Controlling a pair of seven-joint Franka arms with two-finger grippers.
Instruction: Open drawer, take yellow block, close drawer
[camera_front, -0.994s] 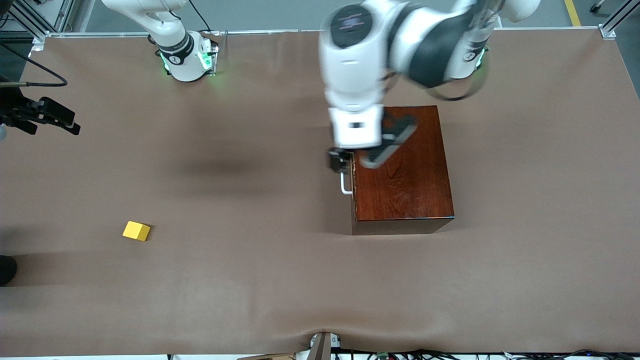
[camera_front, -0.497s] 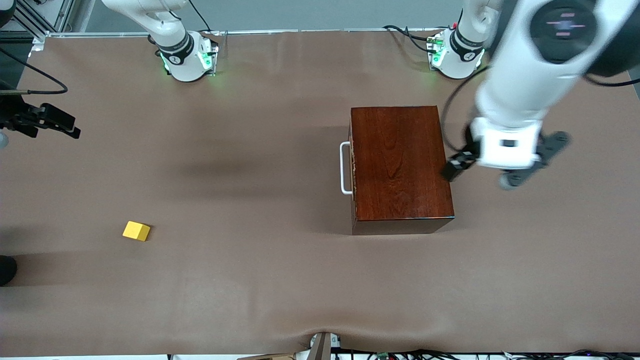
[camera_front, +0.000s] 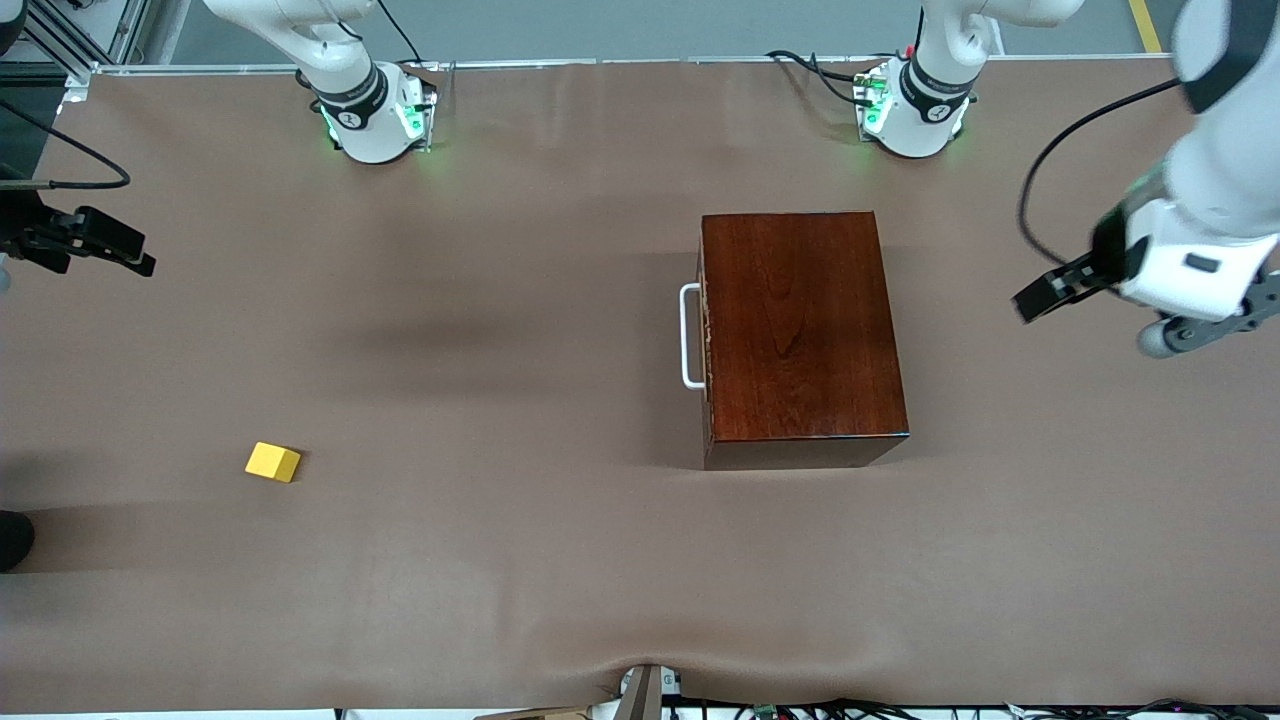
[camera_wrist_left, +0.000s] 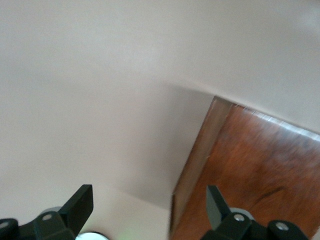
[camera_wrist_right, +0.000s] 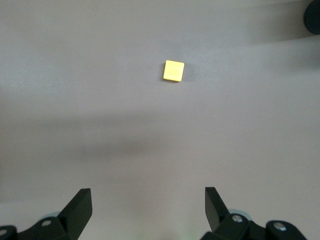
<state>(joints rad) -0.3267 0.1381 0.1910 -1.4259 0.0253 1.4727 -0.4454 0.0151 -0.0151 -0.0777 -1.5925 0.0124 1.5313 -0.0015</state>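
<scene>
Judging from how things lie, the task appears all but finished. The drawer (camera_front: 706, 340) is seen pushed fully into the dark wooden box (camera_front: 800, 330), with only its white handle (camera_front: 689, 336) standing out from the front, which faces the right arm's end of the table. The block (camera_front: 272, 462) is found out on the bare table (camera_front: 500, 600), well apart from the box, toward the right arm's end and nearer to the front camera than the box. So the block is out and the drawer is shut; nothing of the 3 steps seems left undone, unless the block is meant to be carried elsewhere.

The left gripper (camera_front: 1090, 308) is held over the table at the left arm's end, clear of the box; in the left wrist view its 2 fingers (camera_wrist_left: 80, 205) are spread wide with nothing between them. The right gripper (camera_wrist_right: 147, 210) is likewise spread wide and empty, high over the table with the block in sight below. Neither arm is in contact with anything.
</scene>
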